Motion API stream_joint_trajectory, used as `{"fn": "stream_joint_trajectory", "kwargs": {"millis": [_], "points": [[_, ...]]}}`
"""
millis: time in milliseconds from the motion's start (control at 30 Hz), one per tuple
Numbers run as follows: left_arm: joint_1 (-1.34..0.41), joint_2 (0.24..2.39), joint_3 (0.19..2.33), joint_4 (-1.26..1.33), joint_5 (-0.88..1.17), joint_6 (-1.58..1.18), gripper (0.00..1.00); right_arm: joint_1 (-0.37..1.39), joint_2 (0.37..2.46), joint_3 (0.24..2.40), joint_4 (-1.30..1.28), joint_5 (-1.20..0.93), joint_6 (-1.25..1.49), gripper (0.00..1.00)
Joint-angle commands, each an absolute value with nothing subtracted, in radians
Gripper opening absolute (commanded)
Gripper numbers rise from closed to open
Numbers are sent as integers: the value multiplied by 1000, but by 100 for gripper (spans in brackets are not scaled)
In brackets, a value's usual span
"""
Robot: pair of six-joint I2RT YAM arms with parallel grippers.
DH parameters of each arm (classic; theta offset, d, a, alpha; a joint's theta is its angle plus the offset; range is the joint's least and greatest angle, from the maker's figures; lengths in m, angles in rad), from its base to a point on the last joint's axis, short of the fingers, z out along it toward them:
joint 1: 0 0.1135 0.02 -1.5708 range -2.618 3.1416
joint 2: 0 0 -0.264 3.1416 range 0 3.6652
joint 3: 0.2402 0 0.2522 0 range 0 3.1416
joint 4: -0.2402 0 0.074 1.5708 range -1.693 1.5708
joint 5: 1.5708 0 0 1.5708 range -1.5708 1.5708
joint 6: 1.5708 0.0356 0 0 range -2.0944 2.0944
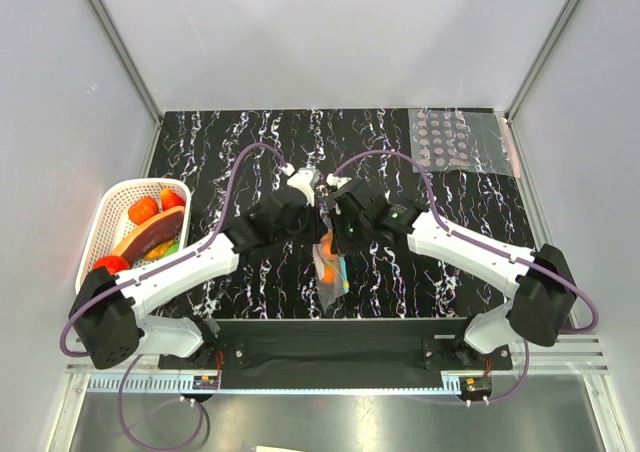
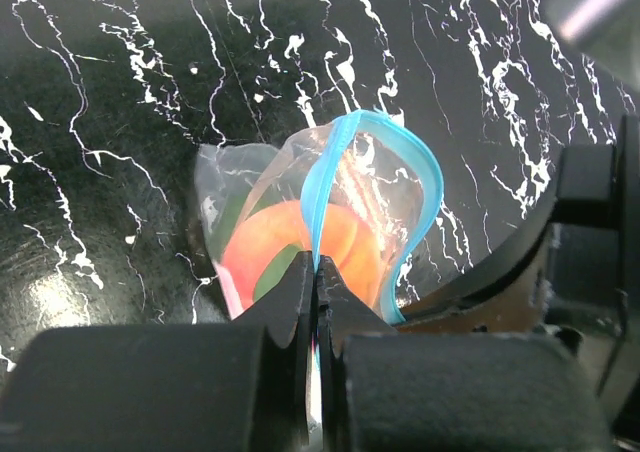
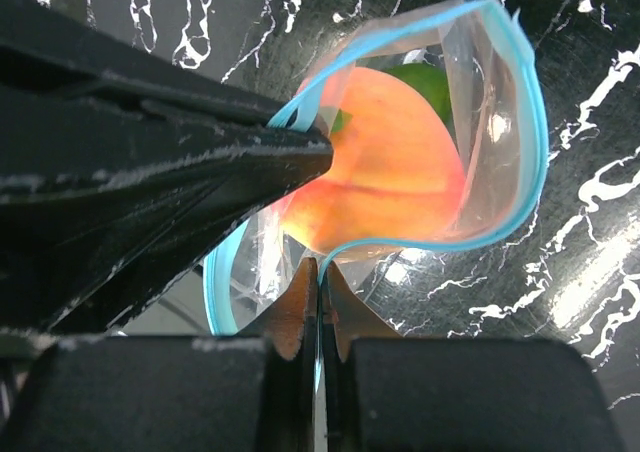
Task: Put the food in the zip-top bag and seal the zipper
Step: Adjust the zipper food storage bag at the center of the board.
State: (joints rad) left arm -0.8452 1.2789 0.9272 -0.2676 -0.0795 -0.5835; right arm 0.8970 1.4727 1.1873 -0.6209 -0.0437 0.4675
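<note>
The clear zip-top bag (image 1: 330, 272) hangs between my two grippers over the middle of the table. Its blue zipper (image 2: 330, 162) gapes open in a loop, also seen in the right wrist view (image 3: 520, 122). Inside is a toy peach with green (image 2: 290, 252) leaves. My left gripper (image 2: 316, 264) is shut on one side of the zipper strip. My right gripper (image 3: 319, 264) is shut on the other side. In the top view both grippers (image 1: 322, 212) meet above the bag.
A white basket (image 1: 104, 217) at the left holds red and orange toy food and a long brown toy food. A clear sheet with grey dots (image 1: 455, 140) lies at the back right. Grey walls stand close on both sides.
</note>
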Motion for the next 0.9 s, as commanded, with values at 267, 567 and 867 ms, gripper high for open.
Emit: {"fn": "stream_joint_trajectory", "kwargs": {"millis": [267, 567, 867], "points": [[-824, 1293, 976, -190, 5, -626, 0, 928, 1496, 1258, -552, -80, 491, 5], [-787, 1259, 931, -206, -26, -512, 0, 930, 1407, 1207, -574, -23, 514, 43], [-764, 1275, 954, -221, -5, -497, 0, 928, 1299, 1233, -695, 94, 512, 56]]}}
